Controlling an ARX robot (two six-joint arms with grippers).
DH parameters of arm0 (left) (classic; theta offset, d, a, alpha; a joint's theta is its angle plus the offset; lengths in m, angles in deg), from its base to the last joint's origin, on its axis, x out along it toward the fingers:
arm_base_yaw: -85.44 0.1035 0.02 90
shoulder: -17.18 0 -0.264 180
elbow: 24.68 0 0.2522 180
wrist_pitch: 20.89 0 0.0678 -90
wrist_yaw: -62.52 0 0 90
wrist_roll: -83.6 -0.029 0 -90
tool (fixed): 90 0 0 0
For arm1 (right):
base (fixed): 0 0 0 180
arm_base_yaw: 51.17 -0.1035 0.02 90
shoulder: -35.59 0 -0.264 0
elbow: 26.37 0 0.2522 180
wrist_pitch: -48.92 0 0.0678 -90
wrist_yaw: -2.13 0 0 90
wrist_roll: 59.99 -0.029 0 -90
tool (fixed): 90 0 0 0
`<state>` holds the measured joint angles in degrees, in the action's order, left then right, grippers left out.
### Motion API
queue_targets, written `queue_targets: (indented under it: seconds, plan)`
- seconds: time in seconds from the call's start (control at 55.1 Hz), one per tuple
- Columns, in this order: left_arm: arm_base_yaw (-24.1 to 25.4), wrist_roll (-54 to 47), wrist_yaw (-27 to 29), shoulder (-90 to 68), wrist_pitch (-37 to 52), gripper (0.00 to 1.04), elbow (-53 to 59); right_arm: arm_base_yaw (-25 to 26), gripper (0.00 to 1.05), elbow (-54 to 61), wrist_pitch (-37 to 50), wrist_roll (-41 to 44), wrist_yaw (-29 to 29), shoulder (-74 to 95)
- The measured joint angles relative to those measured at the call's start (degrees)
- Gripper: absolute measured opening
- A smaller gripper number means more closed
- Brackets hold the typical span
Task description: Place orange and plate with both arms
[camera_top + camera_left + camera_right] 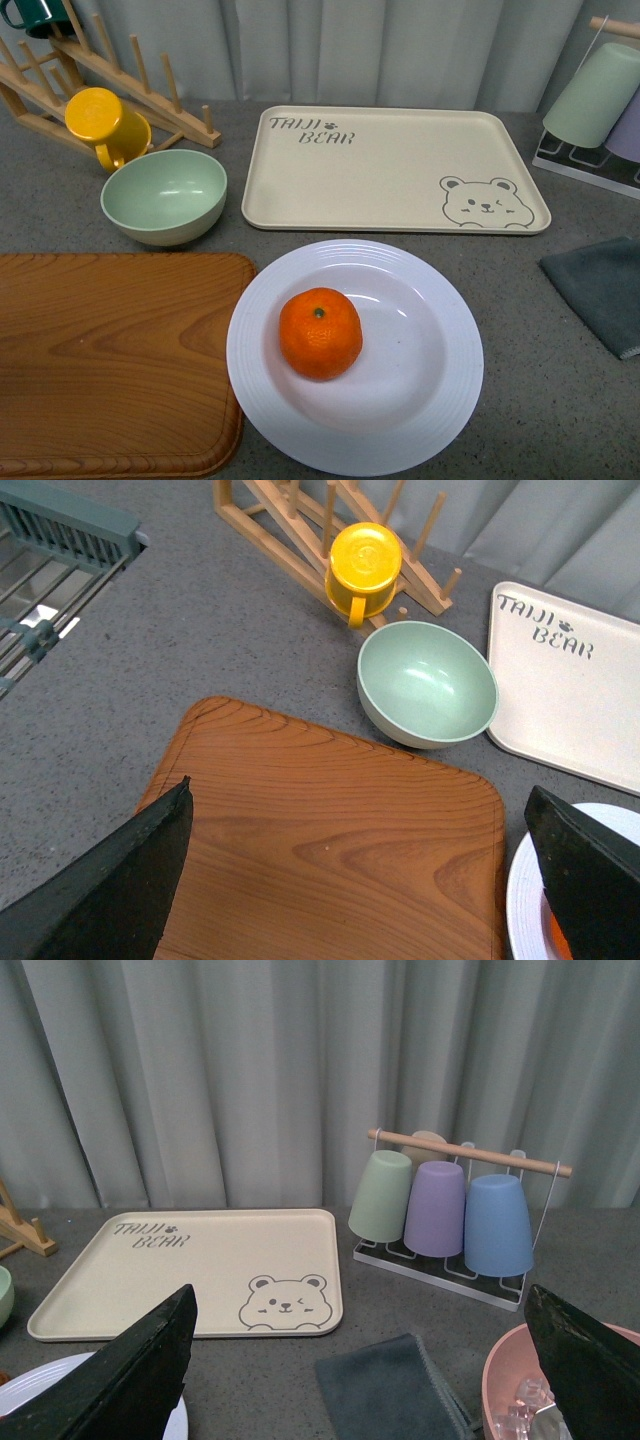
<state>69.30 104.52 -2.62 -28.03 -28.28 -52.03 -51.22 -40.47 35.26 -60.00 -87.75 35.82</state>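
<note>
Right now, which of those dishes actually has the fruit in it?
The white ribbed plate, nearest the camera: the orange sits in its well. The green bowl and bear tray hold nothing.

One orange [320, 333], one plate [445, 395], two bowls [160, 228], one tray [400, 170].

We see our left gripper [357, 790] over a brown wooden board [330, 880], jaws wide apart. A green bowl [428, 683] sits just past the board, with a yellow mug [364, 568] near it by a wooden rack [285, 535].

Fingers [100, 900] are matte black, tapering wedges.
</note>
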Motion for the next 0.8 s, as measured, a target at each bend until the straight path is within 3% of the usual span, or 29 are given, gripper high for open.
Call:
queue_targets:
  seconds: [0.182,0.454,0.509,0.563,0.799]
  plan:
    - [-3.8,3.43,2.01,12.7,-9.51,0.98,2.86,0.0,0.96,0.0,0.0,0.0,0.0,0.0]
    - [-4.13,4.81,1.95,17.55,-10.27,0.98,4.26,0.0,0.96,0.0,0.0,0.02,0.0,0.0]
    - [-1.53,-3.63,-6.16,20.2,4.46,0.85,10.29,0.0,0.96,0.0,0.0,0.0,0.0,0.0]
    - [1.05,-11.67,-10.56,23.12,13.16,0.71,12.46,0.0,0.96,0.0,0.0,0.0,-0.04,0.0]
    - [6.99,-19.43,-16.15,30.01,9.01,0.28,12.48,0.02,0.96,0.0,-0.02,0.02,0.0,0.0]
